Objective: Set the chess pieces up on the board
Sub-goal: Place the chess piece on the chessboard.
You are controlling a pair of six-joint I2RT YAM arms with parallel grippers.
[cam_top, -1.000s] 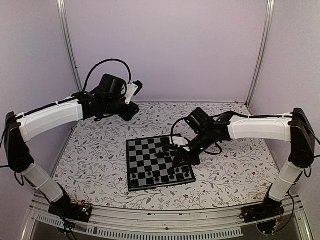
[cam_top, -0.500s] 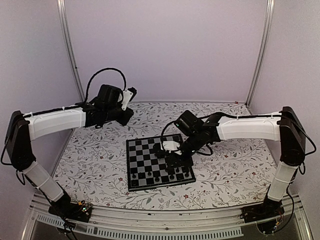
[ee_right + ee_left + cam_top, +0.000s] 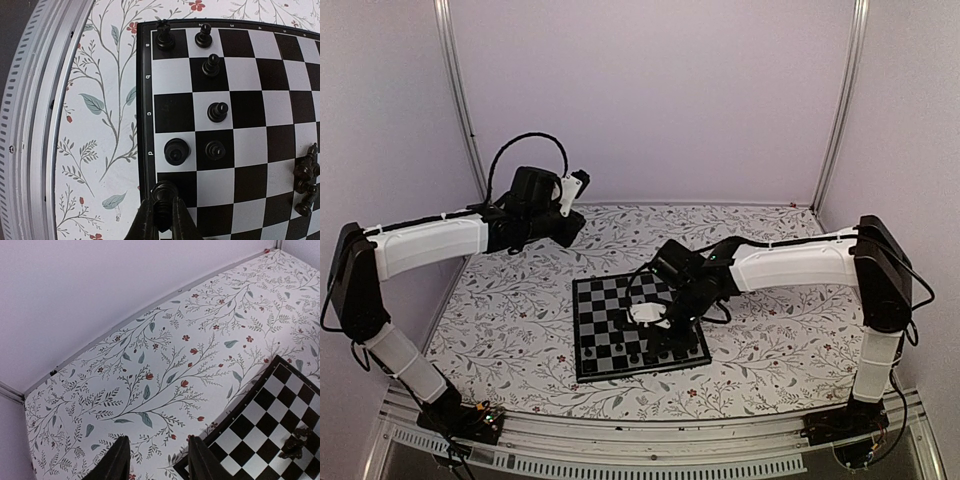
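Right wrist view: right gripper (image 3: 161,212) is closed narrow on one black piece (image 3: 164,192). The round base of the piece shows just above the fingertips. It sits over a black square in the board's (image 3: 250,107) edge column, next to the lettered border.
- Six more chess pieces (image 3: 218,111) stand upright beyond it, in the two columns nearest that border. Two are in the edge column and four in the next.
- A loose cluster of pieces (image 3: 306,182) is at the right edge of the view. It is too crowded to count.

Top external view: right gripper (image 3: 655,340) is low over the near right part of the board (image 3: 592,335). The board lies flat on the floral tabletop (image 3: 500,320).

Left wrist view: left gripper (image 3: 157,462) has its fingers partly open with nothing between them. It hangs above bare tabletop (image 3: 150,365), and a corner of the board (image 3: 260,425) lies to its right.

Top view: left gripper (image 3: 574,186) is raised, well apart from the board.
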